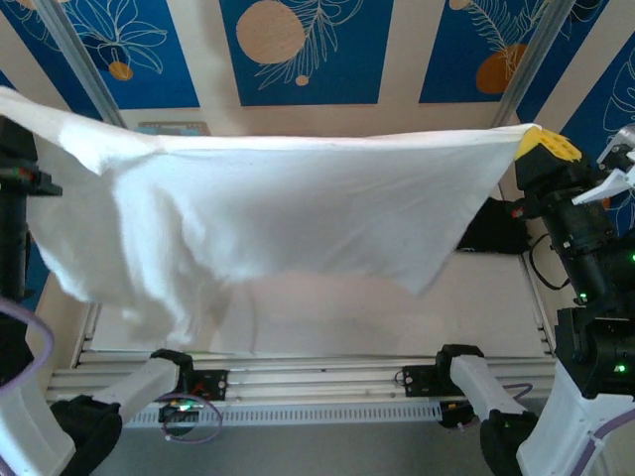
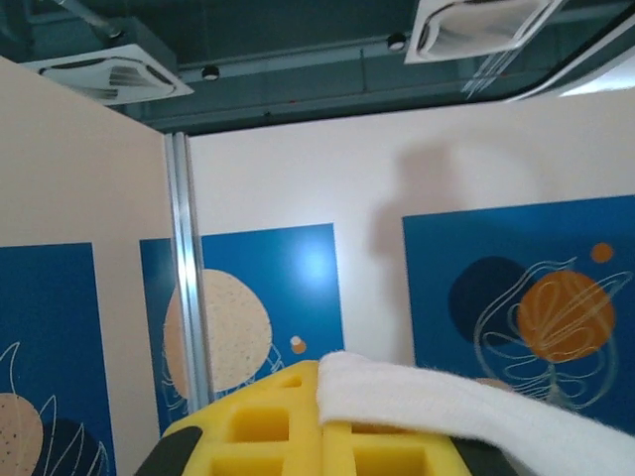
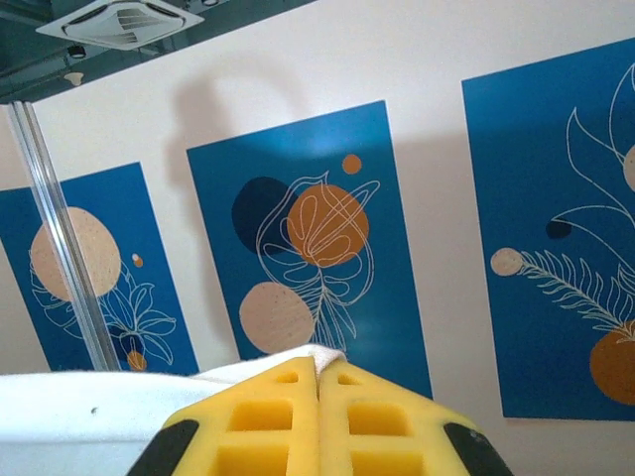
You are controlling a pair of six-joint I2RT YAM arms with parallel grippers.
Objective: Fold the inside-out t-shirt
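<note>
While pinched at both upper corners, the inside-out t-shirt (image 1: 278, 208) hangs spread in mid-air.
Top view: its upper edge runs taut to the raised right hand (image 1: 544, 147), above the surface (image 1: 476, 297), with a black garment (image 1: 493, 228) behind. Left wrist view: the left hand (image 2: 319, 377) points upward, clamped on a white fold. Right wrist view: yellow fingers (image 3: 268, 416) pressed together, tilted up, gripping the shirt's edge.

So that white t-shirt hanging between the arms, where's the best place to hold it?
By the two ends of its top edge, each from its own side, where the left gripper and right gripper pinch it. The t-shirt hangs flat from that taut edge; the lower edge is slack and bunched on the left, so probably a worse grip.
</note>
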